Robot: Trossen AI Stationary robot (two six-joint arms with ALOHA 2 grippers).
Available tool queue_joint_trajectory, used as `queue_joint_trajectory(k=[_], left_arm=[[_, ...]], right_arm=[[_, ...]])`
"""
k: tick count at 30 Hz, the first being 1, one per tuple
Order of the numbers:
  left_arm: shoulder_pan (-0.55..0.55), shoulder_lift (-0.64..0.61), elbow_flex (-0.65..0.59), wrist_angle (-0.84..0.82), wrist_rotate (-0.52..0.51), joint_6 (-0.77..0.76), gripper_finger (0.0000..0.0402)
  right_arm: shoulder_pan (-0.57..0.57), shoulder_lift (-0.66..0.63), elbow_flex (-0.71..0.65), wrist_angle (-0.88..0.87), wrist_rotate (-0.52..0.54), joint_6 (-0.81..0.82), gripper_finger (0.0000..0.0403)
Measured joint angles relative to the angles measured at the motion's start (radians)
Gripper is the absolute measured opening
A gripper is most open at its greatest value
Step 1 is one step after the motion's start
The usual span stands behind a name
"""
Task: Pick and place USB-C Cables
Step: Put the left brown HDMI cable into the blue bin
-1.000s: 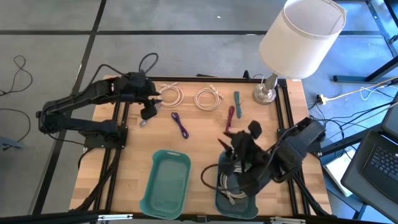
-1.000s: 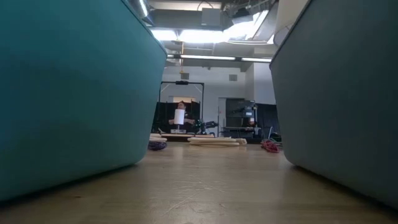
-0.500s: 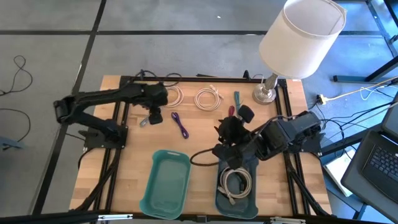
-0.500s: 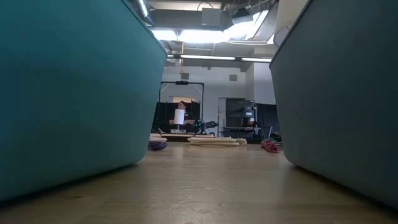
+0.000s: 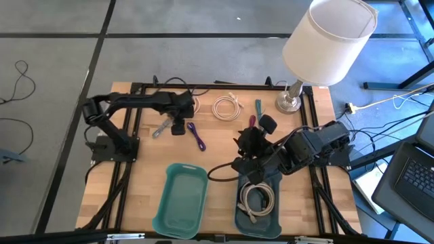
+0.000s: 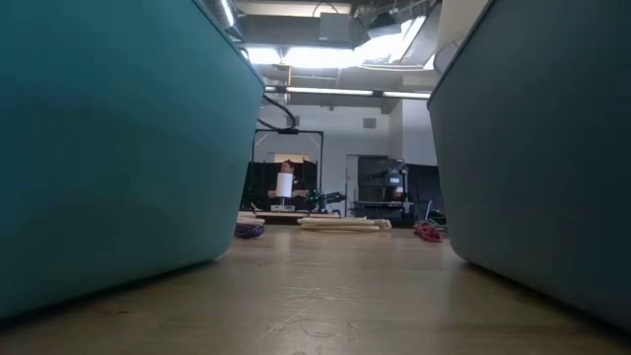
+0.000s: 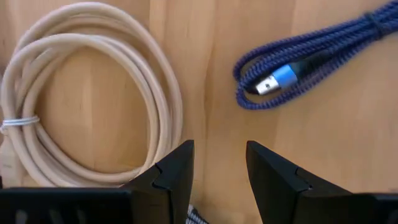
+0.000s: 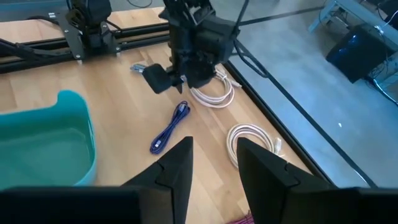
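Two cream-white coils lie flat near the far edge: one [image 5: 191, 104] [image 7: 93, 93] beside my left gripper, one [image 5: 227, 107] [image 8: 255, 142] to its right. A third coil [image 5: 258, 199] lies in the right teal tray [image 5: 239, 215]. The purple lead [image 5: 196, 135] [image 7: 311, 62], magenta lead [image 5: 251, 125], teal lead [image 5: 258, 108] and grey lead [image 5: 159, 130] lie on the wood. My left gripper [image 5: 178, 126] [image 7: 219, 155] hangs open, pointing down, between the first coil and the purple lead. My right gripper [image 5: 248, 145] [image 8: 211, 152] is open above the table beyond the right tray.
An empty teal tray [image 5: 182, 198] sits left of the right one at the near edge; both tray walls fill the low view. A lamp [image 5: 327, 42] stands at the far right corner, its base [image 5: 289, 102] near the teal lead. Bare wood lies mid-table [image 5: 217, 152].
My left gripper has moved toward the table's right, from left of the first coil to the spot between it and the purple lead, its arm stretching out. My right gripper drew back from over the right tray toward the far edge, then held still; the coil there shows fully.
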Motion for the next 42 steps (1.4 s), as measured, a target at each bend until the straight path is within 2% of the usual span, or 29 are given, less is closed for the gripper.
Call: queue_joint_trajectory(k=[5, 9, 14, 19, 24, 28, 35, 38, 42], left_arm=[[0.001, 0.047, 0.024, 0.051, -0.076, -0.033, 0.0140], [-0.006, 0.049, 0.054, 0.064, -0.128, 0.001, 0.0140], [0.023, 0.059, 0.056, 0.109, -0.061, 0.004, 0.0140], [0.035, 0.094, 0.056, 0.111, -0.132, -0.002, 0.0140], [0.033, 0.094, 0.056, 0.112, -0.139, -0.014, 0.0139], [0.034, 0.094, 0.056, 0.112, -0.141, -0.026, 0.0108], [0.032, 0.094, 0.056, 0.111, -0.167, -0.048, 0.0011], [0.020, 0.080, 0.060, 0.089, -0.216, -0.067, 0.0003], [-0.002, 0.034, 0.117, 0.003, -0.222, -0.066, 0.0002]], right_arm=[[0.000, 0.000, 0.000, 0.001, 0.000, 0.000, 0.0128], [0.000, 0.000, 0.000, 0.002, 0.000, 0.003, 0.0128], [0.000, 0.000, 0.000, 0.002, 0.000, 0.003, 0.0128], [0.000, 0.000, 0.000, 0.011, 0.000, 0.003, 0.0128], [0.000, 0.000, 0.000, 0.021, 0.000, 0.003, 0.0128], [0.000, 0.000, 0.000, 0.029, 0.000, 0.003, 0.0128], [0.000, 0.000, 0.000, 0.043, -0.001, 0.003, 0.0128], [0.000, 0.000, 0.000, 0.044, -0.002, 0.002, 0.0128], [0.000, 0.000, 0.000, 0.044, -0.002, 0.000, 0.0128]])
